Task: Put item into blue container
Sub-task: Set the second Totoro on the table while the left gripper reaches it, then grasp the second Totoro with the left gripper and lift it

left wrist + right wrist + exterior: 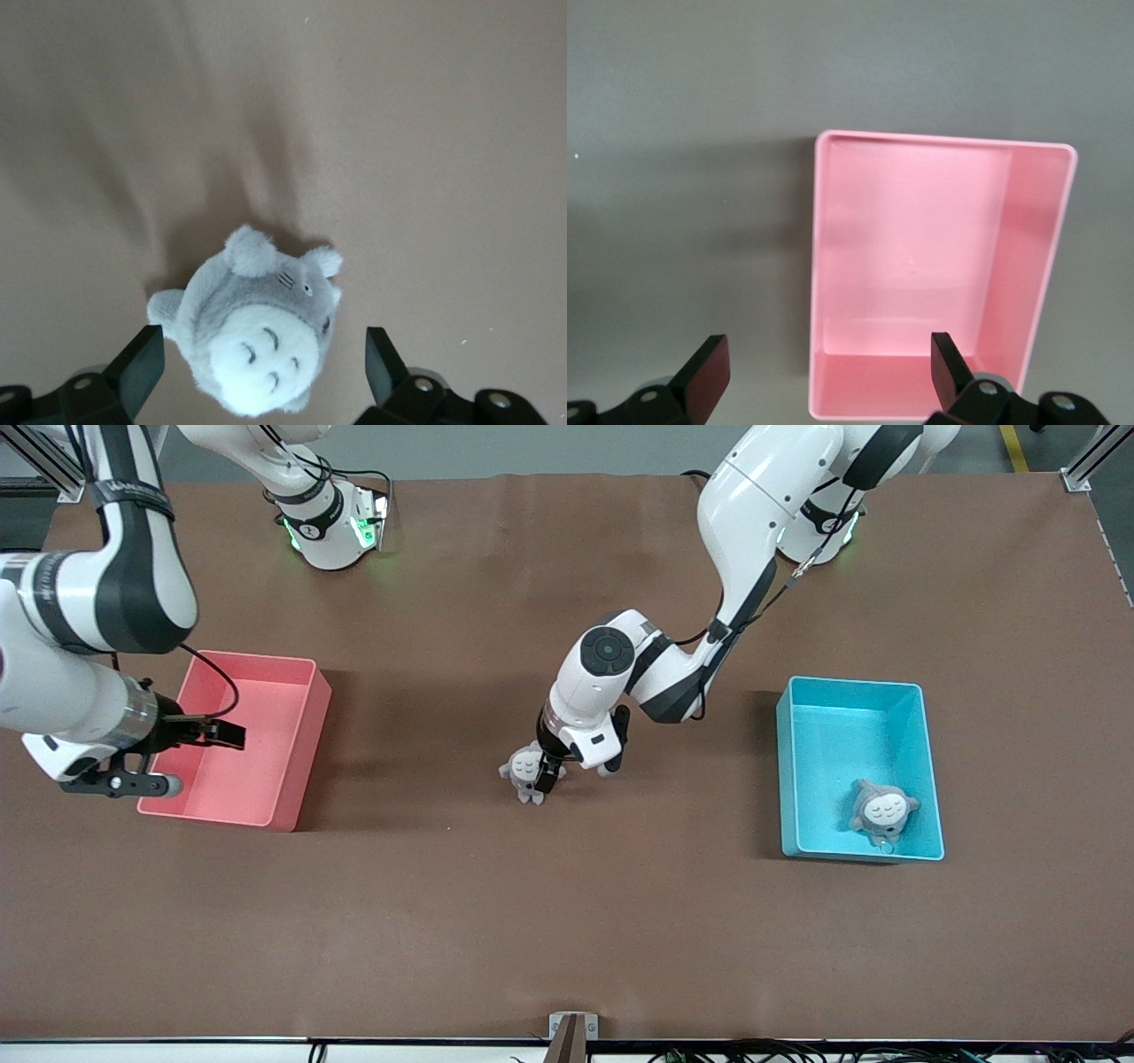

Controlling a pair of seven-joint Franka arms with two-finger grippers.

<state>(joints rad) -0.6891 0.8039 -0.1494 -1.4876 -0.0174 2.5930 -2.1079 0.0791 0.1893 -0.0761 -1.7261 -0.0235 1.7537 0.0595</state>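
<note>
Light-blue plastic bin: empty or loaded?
Loaded. The light-blue rectangular plastic bin holds one grey-and-white plush toy in its corner nearer the front camera; the rest of its floor is bare.

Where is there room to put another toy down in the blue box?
The blue container holds one gray plush in the corner nearest the front camera; the rest of its floor is bare. The pink bin is bare, under the open right gripper. At mid-table the open left gripper straddles another plush toy.

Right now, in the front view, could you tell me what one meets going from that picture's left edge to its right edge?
right gripper → pink bin → grey plush toy → left gripper → blue container, with a second plush toy inside it.
</note>
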